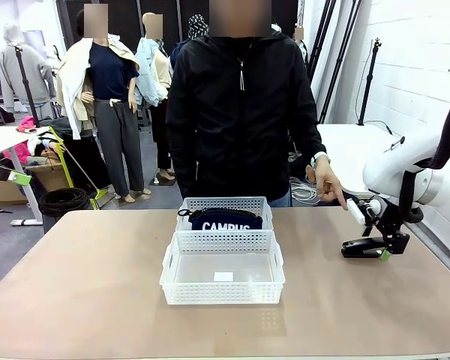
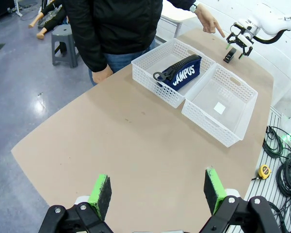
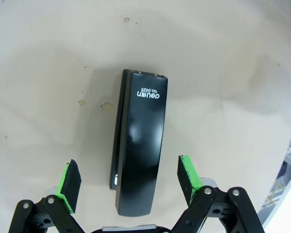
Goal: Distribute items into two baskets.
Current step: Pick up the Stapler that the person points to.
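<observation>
Down at the table's (image 1: 97, 285) right side, beneath the right gripper (image 3: 127, 174): black stapler (image 3: 139, 145) lying flat on the tan top, lengthwise between green pads (image 3: 69, 182) spread wide, touching neither; nothing held. Looks stiff, glossy, smooth-topped, gently arched; probably dense for its bulk and slick under rubber. Best pinched squarely across the narrow flanks near mid-length, to stop pivoting or springing open. Left gripper (image 2: 157, 187) also wide and empty, hanging high over bare table, well apart from both baskets. Far basket (image 1: 223, 203) holding the navy CAMPUS pouch (image 1: 226, 222) — soft, limp fabric; near basket (image 1: 223, 294) rigid white perforated plastic, empty but for a small label. Person's hand (image 1: 330, 186) pointing down towards the stapler.
</observation>
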Robot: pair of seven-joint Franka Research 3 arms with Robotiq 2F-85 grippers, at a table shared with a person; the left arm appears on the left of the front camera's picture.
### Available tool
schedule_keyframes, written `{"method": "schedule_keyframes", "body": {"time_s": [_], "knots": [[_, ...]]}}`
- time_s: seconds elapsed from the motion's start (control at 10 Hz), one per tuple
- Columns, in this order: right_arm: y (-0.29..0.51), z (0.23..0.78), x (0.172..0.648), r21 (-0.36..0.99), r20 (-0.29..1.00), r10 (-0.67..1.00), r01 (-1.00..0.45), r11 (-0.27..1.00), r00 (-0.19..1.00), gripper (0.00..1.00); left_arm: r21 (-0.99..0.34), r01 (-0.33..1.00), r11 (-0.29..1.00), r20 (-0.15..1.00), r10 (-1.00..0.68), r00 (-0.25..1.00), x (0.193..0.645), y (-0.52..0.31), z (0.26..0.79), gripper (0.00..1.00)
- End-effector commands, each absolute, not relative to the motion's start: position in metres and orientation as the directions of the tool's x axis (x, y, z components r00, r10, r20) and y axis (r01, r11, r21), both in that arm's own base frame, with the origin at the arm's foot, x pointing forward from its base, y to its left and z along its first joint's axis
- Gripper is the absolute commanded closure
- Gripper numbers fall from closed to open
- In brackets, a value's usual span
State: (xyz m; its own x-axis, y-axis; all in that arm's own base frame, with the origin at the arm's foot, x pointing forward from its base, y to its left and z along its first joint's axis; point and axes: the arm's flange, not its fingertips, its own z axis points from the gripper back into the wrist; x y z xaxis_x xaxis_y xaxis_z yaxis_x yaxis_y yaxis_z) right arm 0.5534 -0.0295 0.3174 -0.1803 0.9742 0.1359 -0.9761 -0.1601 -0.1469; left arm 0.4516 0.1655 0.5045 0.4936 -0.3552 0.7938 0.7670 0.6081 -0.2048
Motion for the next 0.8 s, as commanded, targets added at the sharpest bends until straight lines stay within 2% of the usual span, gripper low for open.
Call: {"method": "schedule_keyframes", "body": {"time_s": [0.0,0.3,0.4,0.7], "knots": [[-0.0225,0.307,0.553,-0.172,0.157,0.975,-0.977,-0.128,-0.155,0.0,-0.205,0.759,0.618,0.801,-0.34,0.493,0.4496,0.1644,0.5049,0.0],[-0.0156,0.3017,0.5531,-0.163,0.163,0.976,-0.98,-0.118,-0.144,0.0,-0.205,0.759,0.618,0.801,-0.34,0.493,0.4496,0.1644,0.5049,0.0],[-0.0152,0.3006,0.5532,-0.158,0.158,0.977,-0.98,-0.118,-0.143,0.05,-0.205,0.759,0.618,0.801,-0.34,0.493,0.4496,0.1644,0.5049,0.0],[-0.014,0.3015,0.5548,-0.17,0.161,0.975,-0.977,-0.125,-0.153,0.4,-0.205,0.759,0.618,0.801,-0.34,0.493,0.4496,0.1644,0.5049,0.0]]}}
